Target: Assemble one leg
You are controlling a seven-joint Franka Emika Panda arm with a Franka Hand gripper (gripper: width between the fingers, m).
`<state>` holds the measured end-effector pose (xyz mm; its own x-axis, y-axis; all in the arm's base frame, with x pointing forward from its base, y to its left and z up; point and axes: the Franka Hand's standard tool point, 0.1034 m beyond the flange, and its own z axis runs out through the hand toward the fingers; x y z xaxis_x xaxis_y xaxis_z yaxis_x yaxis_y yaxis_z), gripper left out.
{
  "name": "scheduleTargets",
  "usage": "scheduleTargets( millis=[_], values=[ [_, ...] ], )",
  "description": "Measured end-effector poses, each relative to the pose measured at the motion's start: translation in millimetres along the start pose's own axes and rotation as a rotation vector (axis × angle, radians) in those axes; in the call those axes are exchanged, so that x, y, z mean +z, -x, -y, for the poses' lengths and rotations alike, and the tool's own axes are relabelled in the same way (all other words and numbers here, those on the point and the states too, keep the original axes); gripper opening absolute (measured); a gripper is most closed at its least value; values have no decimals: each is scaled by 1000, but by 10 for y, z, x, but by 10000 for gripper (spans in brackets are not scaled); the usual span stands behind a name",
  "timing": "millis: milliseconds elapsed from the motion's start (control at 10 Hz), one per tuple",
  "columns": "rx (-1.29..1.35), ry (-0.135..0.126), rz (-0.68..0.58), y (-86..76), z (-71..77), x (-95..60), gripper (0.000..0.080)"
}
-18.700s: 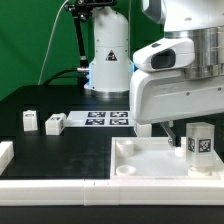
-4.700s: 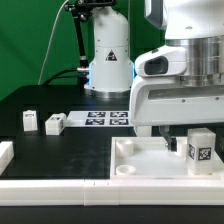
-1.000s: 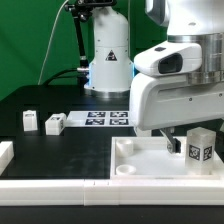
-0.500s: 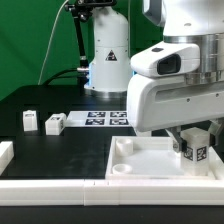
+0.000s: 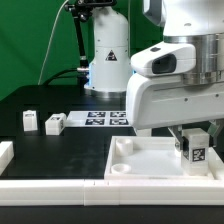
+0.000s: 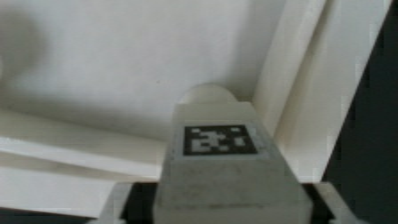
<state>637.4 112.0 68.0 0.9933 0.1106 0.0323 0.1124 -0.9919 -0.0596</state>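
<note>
A white leg [image 5: 197, 150] with a black-and-white tag stands upright in the near right corner of the large white panel [image 5: 140, 152]. My gripper [image 5: 195, 136] comes down over it from above and is shut on it. In the wrist view the leg [image 6: 221, 150] fills the space between the two fingers, tag face toward the camera, with the panel's raised rim [image 6: 299, 90] beside it. Two more legs [image 5: 30, 121] [image 5: 54, 124] lie on the black table at the exterior view's left.
The marker board [image 5: 105, 118] lies flat behind the panel. A long white border bar [image 5: 55, 188] runs along the front edge, and a short white bar end [image 5: 5, 153] sits at the far left. The arm's base [image 5: 107, 55] stands at the back.
The leg was turned differently in my gripper a second ago. It still stands straight and at about the same height in the panel's corner, with the gripper still shut on it.
</note>
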Motion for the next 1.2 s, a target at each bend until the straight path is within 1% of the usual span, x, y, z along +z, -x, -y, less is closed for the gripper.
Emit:
scheduleTargets(
  millis=[100,300,500,800,900,1000,1100,1200],
  values=[
    [137,-6,-5,-1,3,0,288],
    [360,-6,-6,3,41,-1,288],
    [525,-4,-9,4,-4,1,288],
    [682,14,-15,20,-90,-1,293],
    [702,15,-14,21,-102,-2,293],
    [718,15,-14,23,-108,2,322],
    [715,15,-14,24,-106,7,457],
    [715,15,-13,24,-106,7,457]
  ],
)
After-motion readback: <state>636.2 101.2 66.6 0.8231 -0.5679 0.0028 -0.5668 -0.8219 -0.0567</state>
